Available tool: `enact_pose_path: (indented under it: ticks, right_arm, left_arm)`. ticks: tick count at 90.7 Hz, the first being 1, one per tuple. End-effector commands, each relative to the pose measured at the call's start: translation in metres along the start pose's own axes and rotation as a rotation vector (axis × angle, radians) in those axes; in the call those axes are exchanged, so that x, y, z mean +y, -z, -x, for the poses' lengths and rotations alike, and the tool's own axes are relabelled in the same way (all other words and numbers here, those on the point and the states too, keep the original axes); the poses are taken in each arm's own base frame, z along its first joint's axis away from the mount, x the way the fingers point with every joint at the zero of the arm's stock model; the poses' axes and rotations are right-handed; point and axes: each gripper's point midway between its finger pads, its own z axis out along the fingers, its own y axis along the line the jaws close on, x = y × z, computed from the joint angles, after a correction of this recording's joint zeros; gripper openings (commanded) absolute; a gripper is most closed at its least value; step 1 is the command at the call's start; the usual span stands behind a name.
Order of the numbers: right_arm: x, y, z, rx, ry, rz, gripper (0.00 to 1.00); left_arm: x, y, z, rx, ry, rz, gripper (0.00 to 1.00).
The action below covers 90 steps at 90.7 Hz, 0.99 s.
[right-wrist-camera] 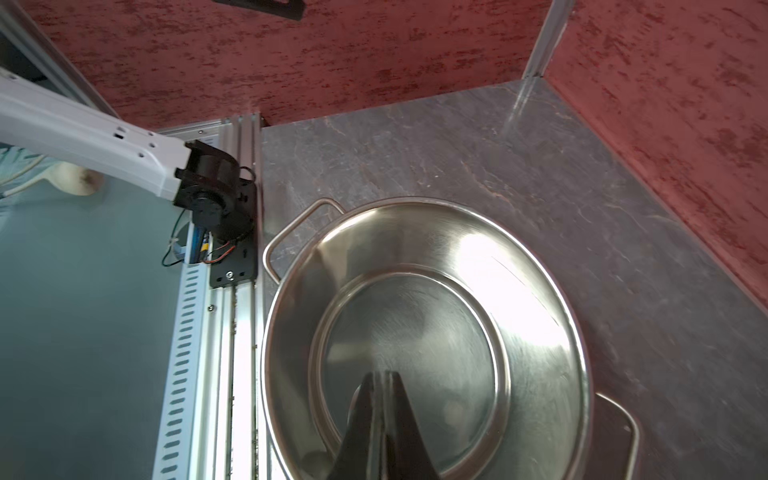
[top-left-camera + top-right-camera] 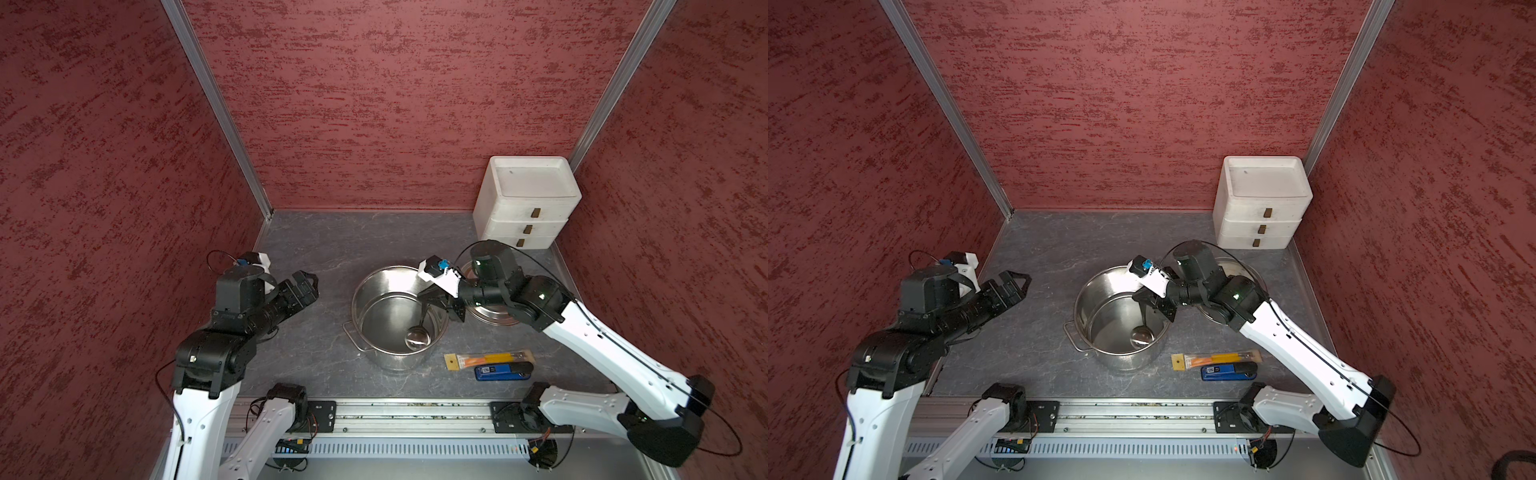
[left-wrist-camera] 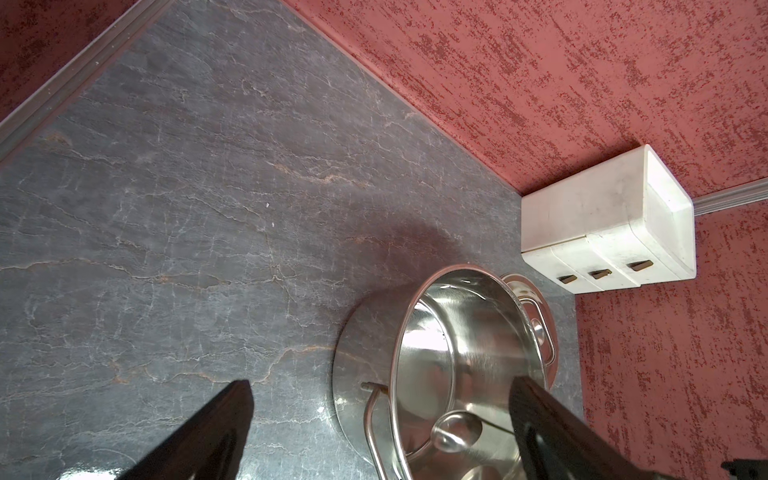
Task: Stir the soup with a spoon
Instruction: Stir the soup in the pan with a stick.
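Bare tabletop [image 2: 340,241] lies open above and left of the steel pot [image 2: 395,361] in both top views. The pot's mouth is partly taken by the right gripper [image 2: 428,301] and ladle [image 2: 417,337]. To its right, lid [image 2: 492,318], white drawer unit [image 2: 525,208], packaged tool [image 2: 486,359] and blue gadget [image 2: 503,371] crowd the way.

Enclosure — three mottled dull-red walls [image 2: 374,104], aluminium corner posts [image 2: 216,108] at the rear joints, grey veined stone-look floor slab [image 2: 332,241], white three-drawer cabinet [image 2: 523,212] with brown pulls standing in the far right corner.
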Motion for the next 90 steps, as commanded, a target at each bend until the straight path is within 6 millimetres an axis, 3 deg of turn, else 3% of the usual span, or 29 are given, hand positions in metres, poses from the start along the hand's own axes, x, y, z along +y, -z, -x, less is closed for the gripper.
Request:
enact_pose_path:
  ticks: [1, 29, 44, 55, 70, 90]
  right_arm:
    - [0.02, -0.007, 0.019, -0.061, 0.036, 0.07, 0.0]
    - [0.037, -0.073, 0.059, -0.07, 0.141, 0.18, 0.0]
    - [0.017, -0.112, 0.071, -0.037, 0.167, 0.169, 0.0]
    - [-0.013, -0.133, 0.07, -0.005, 0.17, 0.118, 0.0]
    - [-0.061, -0.134, 0.071, -0.003, 0.164, 0.018, 0.0]
    - [-0.117, -0.096, 0.058, 0.012, 0.096, -0.155, 0.0]
  left_arm:
    - [-0.005, -0.002, 0.005, -0.016, -0.01, -0.022, 1.0]
    - [-0.001, 0.0, 0.002, -0.018, -0.01, -0.01, 1.0]
    - [0.003, 0.006, 0.001, -0.03, -0.009, 0.0, 1.0]
    - [0.005, 0.009, 0.0, -0.035, -0.008, 0.008, 1.0]
    - [0.006, 0.015, 0.001, -0.042, -0.014, 0.018, 1.0]
    - [0.009, 0.019, 0.002, -0.051, -0.016, 0.026, 1.0]
